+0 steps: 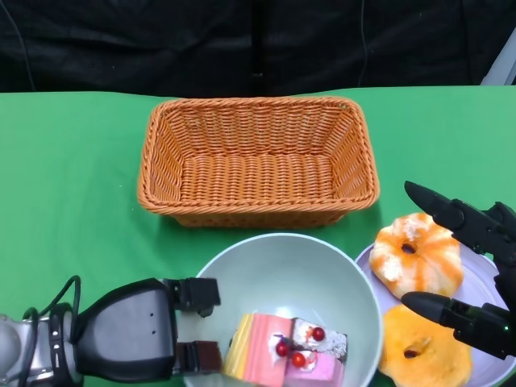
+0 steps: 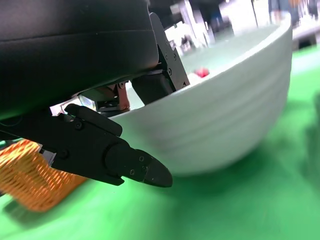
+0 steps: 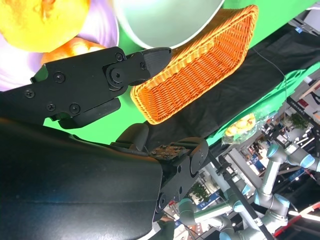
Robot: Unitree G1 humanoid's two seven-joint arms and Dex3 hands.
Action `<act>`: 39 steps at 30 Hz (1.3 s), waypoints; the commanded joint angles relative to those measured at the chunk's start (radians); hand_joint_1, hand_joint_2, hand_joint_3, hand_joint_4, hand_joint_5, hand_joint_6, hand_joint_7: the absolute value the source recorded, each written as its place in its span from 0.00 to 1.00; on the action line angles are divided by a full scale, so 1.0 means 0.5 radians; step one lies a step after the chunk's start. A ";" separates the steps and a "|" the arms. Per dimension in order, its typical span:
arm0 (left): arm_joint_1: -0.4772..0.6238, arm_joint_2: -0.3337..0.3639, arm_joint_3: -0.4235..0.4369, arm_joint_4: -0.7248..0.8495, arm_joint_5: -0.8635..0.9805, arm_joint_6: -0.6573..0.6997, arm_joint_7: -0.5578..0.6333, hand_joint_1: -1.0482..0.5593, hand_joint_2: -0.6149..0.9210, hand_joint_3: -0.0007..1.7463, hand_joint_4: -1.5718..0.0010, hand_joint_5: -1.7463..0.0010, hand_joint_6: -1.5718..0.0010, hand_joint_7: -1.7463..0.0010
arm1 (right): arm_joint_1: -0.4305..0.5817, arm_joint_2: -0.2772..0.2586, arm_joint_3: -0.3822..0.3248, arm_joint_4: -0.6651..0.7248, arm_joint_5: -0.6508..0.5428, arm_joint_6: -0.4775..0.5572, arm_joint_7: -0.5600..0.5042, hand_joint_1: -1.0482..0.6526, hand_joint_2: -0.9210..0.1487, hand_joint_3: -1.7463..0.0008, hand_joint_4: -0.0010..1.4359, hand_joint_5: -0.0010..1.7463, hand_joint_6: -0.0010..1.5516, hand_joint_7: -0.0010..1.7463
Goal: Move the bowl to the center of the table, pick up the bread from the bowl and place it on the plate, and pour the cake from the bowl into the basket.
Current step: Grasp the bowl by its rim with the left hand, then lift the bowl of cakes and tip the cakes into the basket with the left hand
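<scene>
Behind bowl (image 1: 322, 274): basket (image 1: 256, 161). Left hand (image 1: 173, 326) closes on bowl rim; right hand (image 1: 468, 270), fingers apart, over plate (image 1: 484, 278).

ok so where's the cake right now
In the head view the cake sits inside the pale bowl at bottom centre, just before the basket, beside the left hand on the rim.

A green table cloth (image 1: 72, 161) meets a black backdrop (image 1: 161, 40) behind.

Cake (image 1: 290, 348) in bowl (image 1: 322, 266), bread (image 1: 417, 254) on plate (image 1: 482, 274)
</scene>
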 commanded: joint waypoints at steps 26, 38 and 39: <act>0.123 0.368 0.333 -0.531 -0.565 -0.306 -0.418 0.48 0.97 0.00 0.38 0.00 0.52 0.02 | 0.137 0.241 0.057 0.189 0.234 -0.623 -0.366 0.52 0.29 0.59 0.24 0.79 0.22 0.60; 0.200 0.307 0.549 -0.564 -0.694 -0.440 -0.467 0.48 0.99 0.01 0.37 0.00 0.51 0.00 | 0.163 0.306 0.002 0.433 0.284 -1.135 -0.549 0.70 0.54 0.09 0.64 0.95 0.56 0.85; 0.206 0.316 0.588 -0.590 -0.720 -0.437 -0.486 0.48 0.99 0.01 0.37 0.00 0.51 0.00 | 0.160 0.318 0.000 0.462 0.288 -1.157 -0.564 0.70 0.56 0.08 0.66 0.96 0.56 0.86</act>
